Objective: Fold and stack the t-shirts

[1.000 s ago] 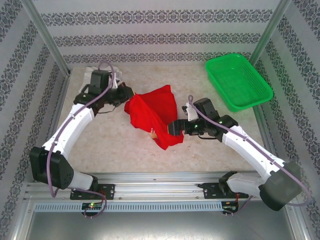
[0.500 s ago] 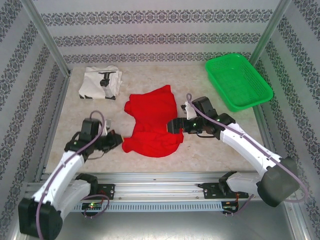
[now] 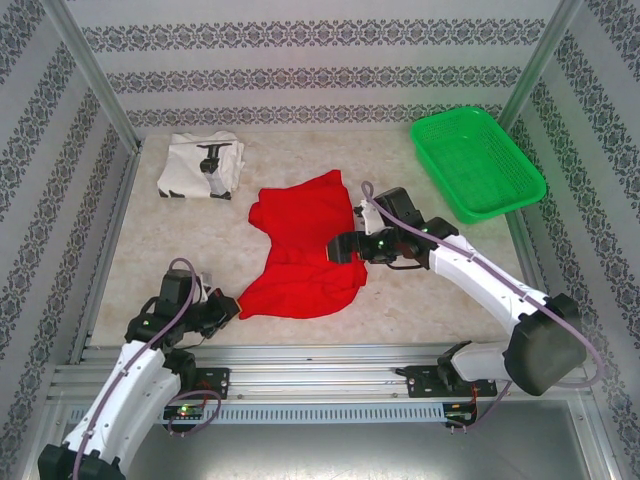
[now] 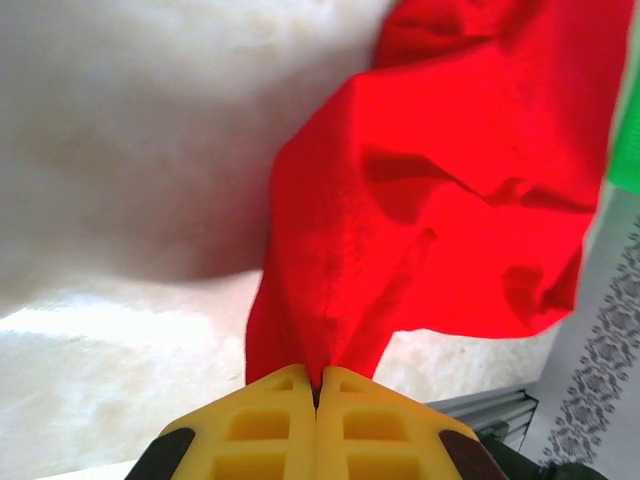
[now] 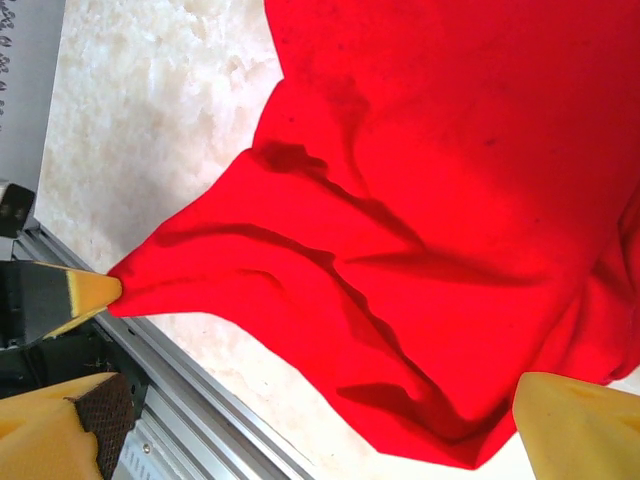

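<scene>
Red t-shirt [image 3: 300, 255] lies crumpled mid-table. Its far edge points toward the back wall and its near-left corner is drawn out to a point by the near table edge, just short of the aluminium rail [image 3: 320, 352].

Left gripper [image 3: 228, 308] sits low at that corner. In the left wrist view the yellow fingers [image 4: 270, 425] are pressed fully together with the red cloth corner pinched between them.

Right gripper [image 3: 340, 248] sits over the shirt's right edge. In the right wrist view its yellow pads [image 5: 575, 430] are spread as wide as they go, with nothing gripped and red fabric under the gap. It doesn't touch the cloth.

White t-shirt [image 3: 200, 165] with a black graphic lies folded at the far-left corner, well apart from the red one.

Green mesh basket [image 3: 478, 160] sits at the far right, tilted over the table edge.

Table [image 3: 170, 250] is bare left of the red shirt, and also between the shirt and the basket.
</scene>
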